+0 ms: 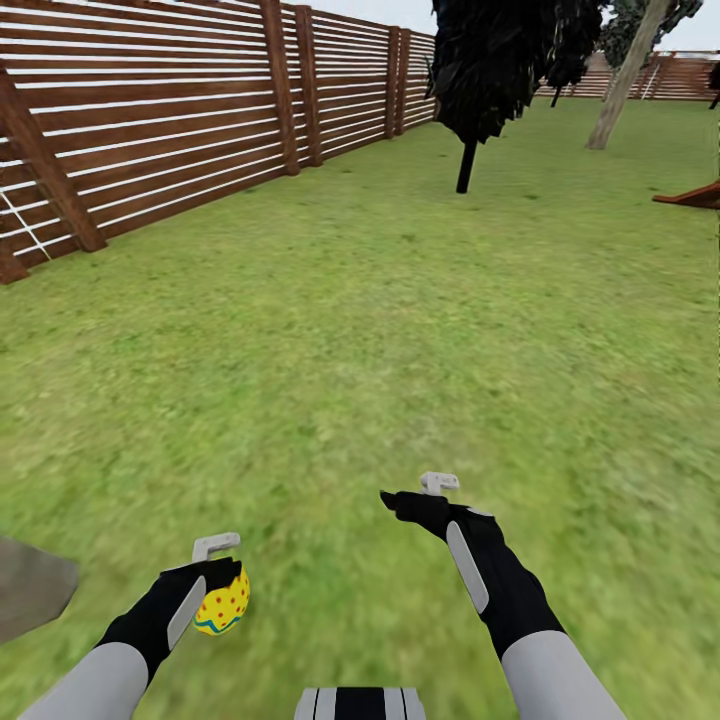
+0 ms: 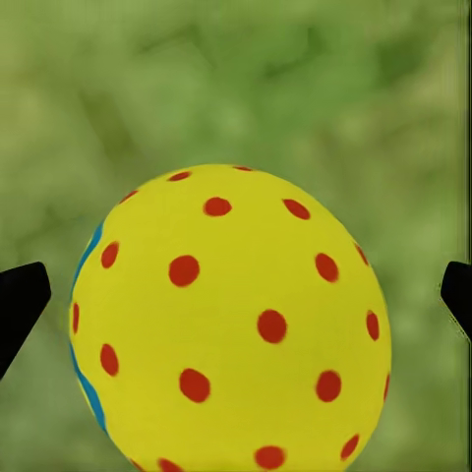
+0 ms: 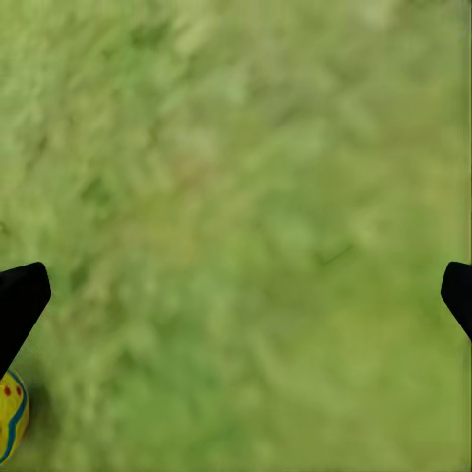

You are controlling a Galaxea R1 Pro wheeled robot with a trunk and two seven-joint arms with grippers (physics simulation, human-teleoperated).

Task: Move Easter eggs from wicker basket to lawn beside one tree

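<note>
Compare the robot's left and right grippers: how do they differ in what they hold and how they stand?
The left gripper is open and empty above a yellow, red-dotted Easter egg; the right gripper holds nothing, fingers wide apart. The left sits lower and nearer the robot, the right farther forward. Both hang over the lawn.

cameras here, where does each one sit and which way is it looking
Head view: on the robot's head, facing forward and down over the lawn toward the fence and trees; both forearms show, the left pincer open and empty above an egg, the right pincer empty.
Left wrist view: by the left pincer, looking along its fingers at the egg over grass.
Right wrist view: by the right pincer, looking down at grass; dark fingertips at both edges.
Shared: the egg appears in every view.
</note>
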